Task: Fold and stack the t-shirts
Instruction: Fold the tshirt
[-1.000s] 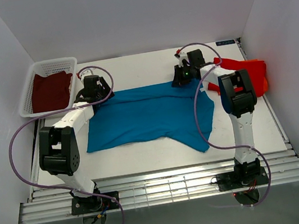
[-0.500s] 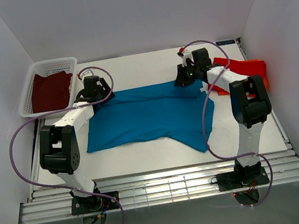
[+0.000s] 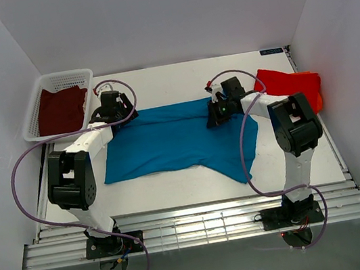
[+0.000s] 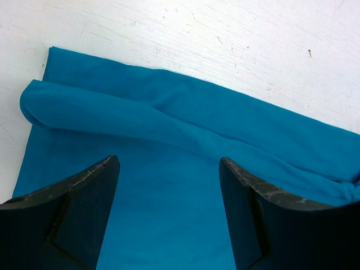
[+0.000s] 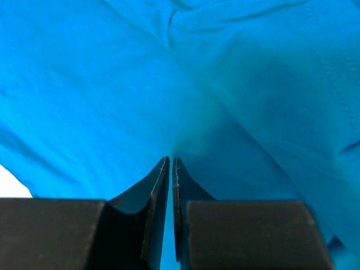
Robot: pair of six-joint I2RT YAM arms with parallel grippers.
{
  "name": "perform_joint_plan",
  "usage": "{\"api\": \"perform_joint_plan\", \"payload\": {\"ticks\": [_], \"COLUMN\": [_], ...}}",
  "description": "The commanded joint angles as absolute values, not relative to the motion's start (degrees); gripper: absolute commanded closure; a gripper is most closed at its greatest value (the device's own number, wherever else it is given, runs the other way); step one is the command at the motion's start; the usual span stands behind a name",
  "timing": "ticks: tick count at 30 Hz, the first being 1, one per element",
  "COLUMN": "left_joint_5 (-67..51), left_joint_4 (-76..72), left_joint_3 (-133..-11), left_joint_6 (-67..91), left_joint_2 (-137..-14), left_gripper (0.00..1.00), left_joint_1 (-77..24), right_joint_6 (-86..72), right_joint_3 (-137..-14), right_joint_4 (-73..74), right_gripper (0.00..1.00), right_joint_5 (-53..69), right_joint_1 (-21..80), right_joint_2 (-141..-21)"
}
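A teal-blue t-shirt (image 3: 167, 140) lies spread across the middle of the table, one sleeve reaching toward the front right. My left gripper (image 3: 116, 115) hovers open over its far left corner; in the left wrist view the left gripper (image 4: 169, 160) straddles flat teal cloth (image 4: 169, 219) just short of a rolled fold. My right gripper (image 3: 215, 117) sits on the shirt's far right part. Seen from the right wrist, the right gripper (image 5: 171, 159) is shut, teal cloth (image 5: 84, 84) lying smooth at its tips. A red-orange t-shirt (image 3: 292, 83) lies at the far right. A maroon t-shirt (image 3: 59, 109) lies in the basket.
A white mesh basket (image 3: 61, 77) stands at the far left corner. White walls enclose the table on three sides. Purple cables loop from both arms over the shirt's edges. Bare white tabletop (image 3: 164, 79) shows behind the teal shirt.
My right gripper has moved from the shirt's far right edge toward the near left, onto the teal cloth, drawing that edge along. The left arm has not moved.
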State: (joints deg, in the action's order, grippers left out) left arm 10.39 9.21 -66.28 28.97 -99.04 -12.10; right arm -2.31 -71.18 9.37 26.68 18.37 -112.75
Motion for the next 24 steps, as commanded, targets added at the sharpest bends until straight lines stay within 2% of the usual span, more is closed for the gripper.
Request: {"api": "perform_joint_plan", "payload": {"ticks": [1, 2, 5, 8, 16, 24], "left_joint_5": [10.02, 9.85, 9.14, 9.05, 8.53, 8.0], "left_joint_4": [9.14, 8.97, 8.88, 8.79, 8.17, 7.73], "left_joint_3": [-67.5, -67.41, -67.32, -66.89, -65.31, -62.67], "left_joint_6": [29.27, 29.27, 29.62, 29.71, 29.53, 30.06], "left_joint_2": [-97.38, -97.3, -97.47, -97.3, -95.54, -93.61], "left_gripper": [0.18, 0.18, 0.18, 0.18, 0.18, 0.18], "left_joint_1": [-11.69, -11.78, -11.69, -11.78, -11.69, -11.78], "right_joint_6": [-1.32, -1.84, -2.72, -3.34, -3.16, -2.38], "right_joint_3": [-70.14, -69.35, -71.96, -76.1, -89.63, -94.4], "right_joint_4": [7.66, 5.56, 4.4, 5.18, 6.5, 9.93], "right_gripper": [0.88, 0.87, 0.67, 0.6, 0.58, 0.58], "right_joint_5": [23.84, 22.95, 19.52, 17.49, 14.15, 13.8], "right_joint_1": [18.63, 18.63, 18.63, 18.54, 18.11, 17.75], "right_joint_2": [-108.55, -108.02, -107.58, -110.12, -118.03, -122.78]}}
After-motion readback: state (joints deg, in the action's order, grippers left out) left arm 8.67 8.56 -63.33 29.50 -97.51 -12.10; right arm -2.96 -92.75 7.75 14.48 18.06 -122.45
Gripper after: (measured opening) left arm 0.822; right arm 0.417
